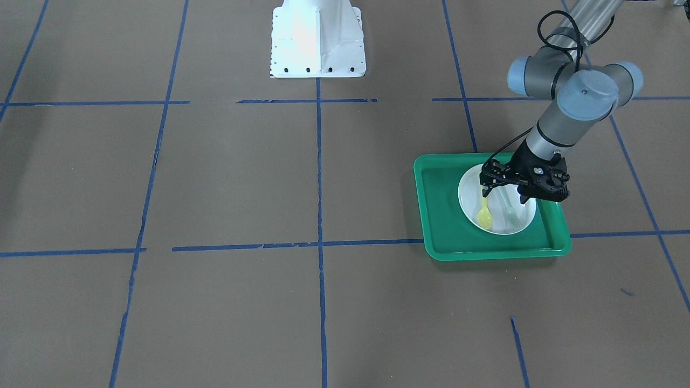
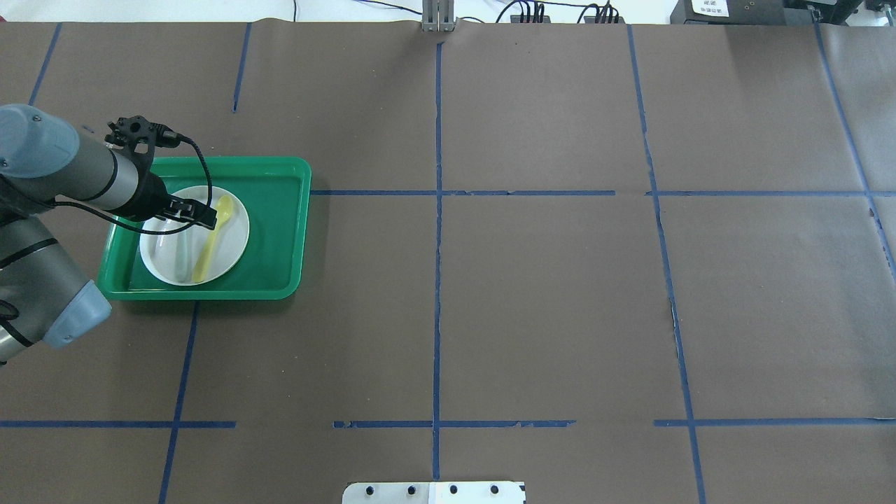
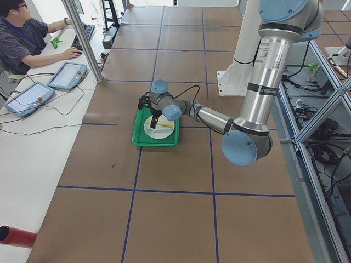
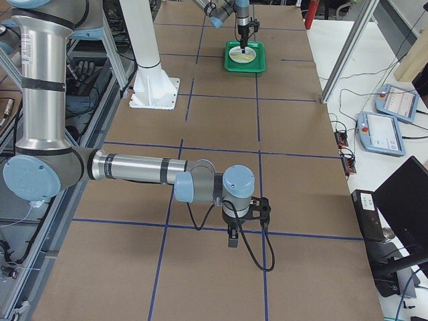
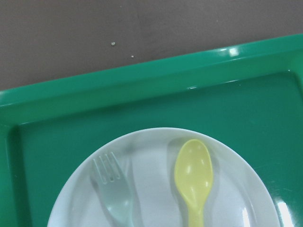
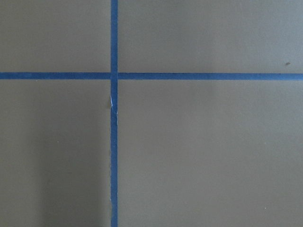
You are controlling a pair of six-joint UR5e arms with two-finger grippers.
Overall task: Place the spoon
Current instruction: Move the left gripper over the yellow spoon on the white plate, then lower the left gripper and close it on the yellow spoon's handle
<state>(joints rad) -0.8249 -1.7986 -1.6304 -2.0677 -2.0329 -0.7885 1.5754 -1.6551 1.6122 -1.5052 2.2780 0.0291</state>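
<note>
Left jaws gape empty over one spoon (image 5: 193, 175), one fork (image 5: 113, 195), one plate (image 5: 151, 182); right jaws empty too, open or shut unreadable.

Our two silver arms, capped in blue-grey

Our left arm (image 1: 560, 126) and right arm (image 4: 134, 167) are smooth silver-grey tubes joined by rounded housings with pale blue-grey caps (image 1: 587, 94), one with a small centre screw. Thin black bands ring the tube ends. A black cable (image 1: 560, 32) loops down to the black, skeletal left gripper (image 1: 503, 195). The right gripper (image 4: 233, 239) is black too, with its own looping lead. Our white pedestal (image 1: 318, 37) has dark bolt heads along its foot.
</note>
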